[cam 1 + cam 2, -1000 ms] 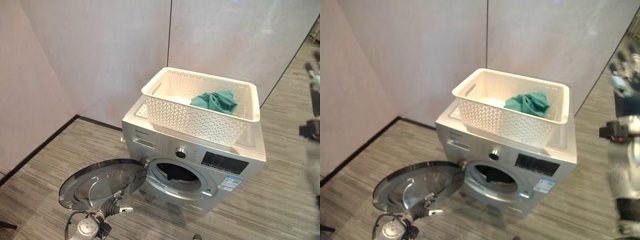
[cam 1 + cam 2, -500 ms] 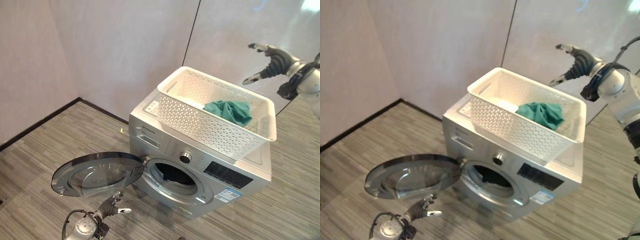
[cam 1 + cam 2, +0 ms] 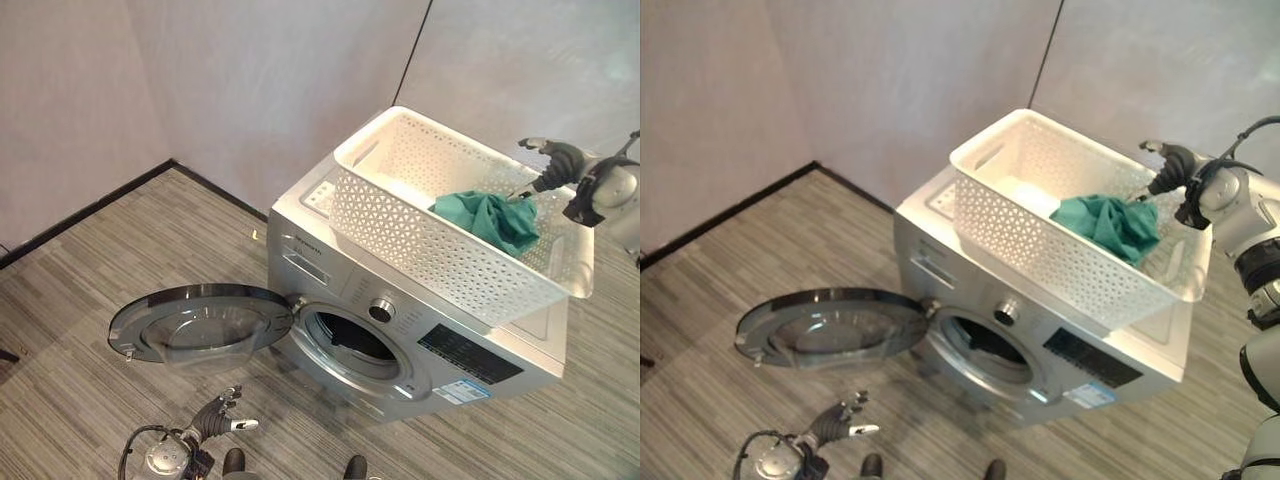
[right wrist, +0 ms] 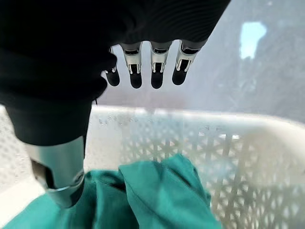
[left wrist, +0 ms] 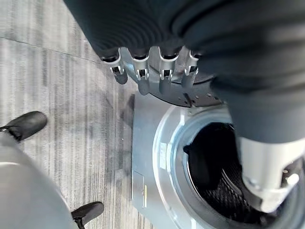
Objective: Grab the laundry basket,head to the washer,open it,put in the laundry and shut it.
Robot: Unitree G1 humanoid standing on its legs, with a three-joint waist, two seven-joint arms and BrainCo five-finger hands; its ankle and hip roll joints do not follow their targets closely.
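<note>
Nearest to the robot, the left hand is hanging low over the floor in front of the washer, its fingers relaxed and holding nothing. Just beyond it the round door is standing fully open, and the dark drum is showing behind it. On top of the washer the white basket is resting, and the green cloth is lying inside it, toward the robot's right. The right hand is reaching over the far rim – its fingers are spread above the cloth and not yet closing on it. The cloth is looking soft, light and limp, so it will probably sag and trail. A good hold would be the bunched middle of the heap – a loose corner could slip out.
</note>
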